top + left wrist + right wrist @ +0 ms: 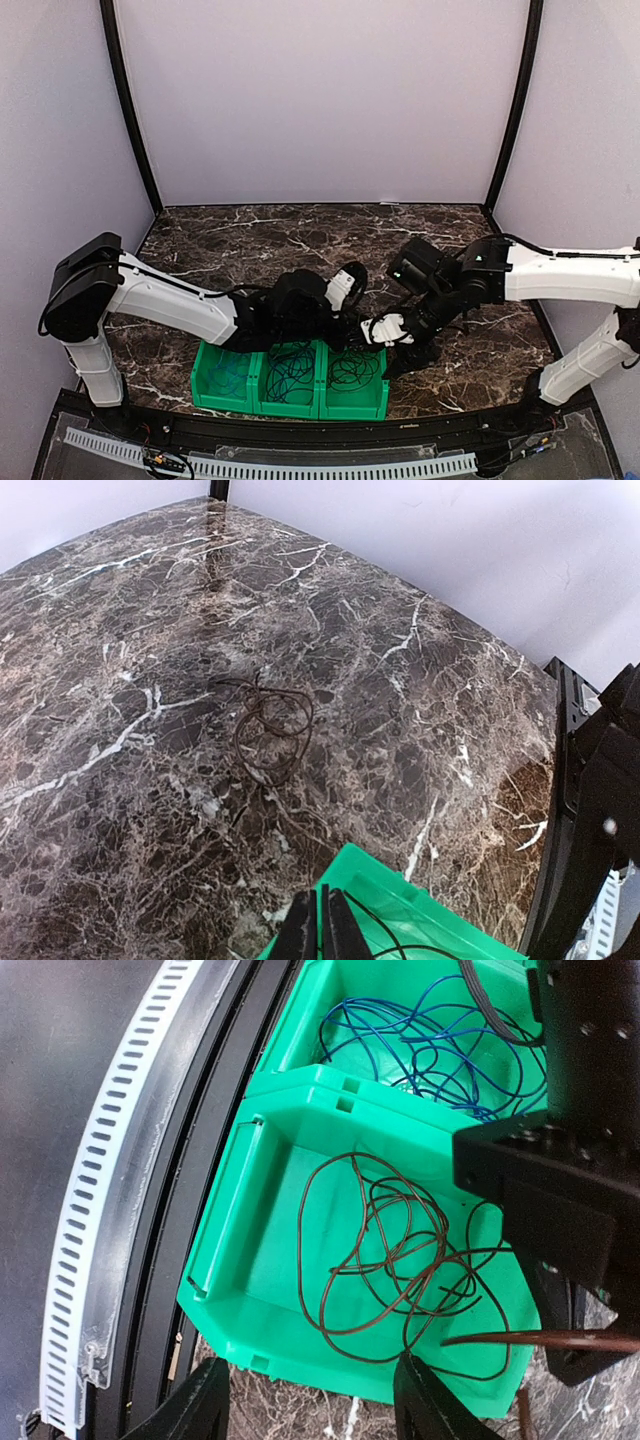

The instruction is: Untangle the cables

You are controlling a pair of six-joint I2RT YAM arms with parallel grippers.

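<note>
Three green bins (372, 410) stand in a row at the near edge. In the right wrist view the end bin (250, 1290) holds a loose brown cable (385, 1250), and the bin beside it holds a blue cable (430, 1040). Another brown cable (272, 730) lies coiled on the marble. My left gripper (320, 932) is shut over a bin corner (400, 890). A thin cable (385, 930) runs off its fingers into the bin, and a stiff brown end (540, 1340) sticks out below it. My right gripper (315, 1410) is open and empty above the end bin.
The left arm's black wrist (570, 1190) hangs close over the bins, and the right arm (600, 810) stands beside it. A slotted white cable duct (110, 1190) and a black rail run along the table's near edge. The back and side walls enclose the marble table (300, 240).
</note>
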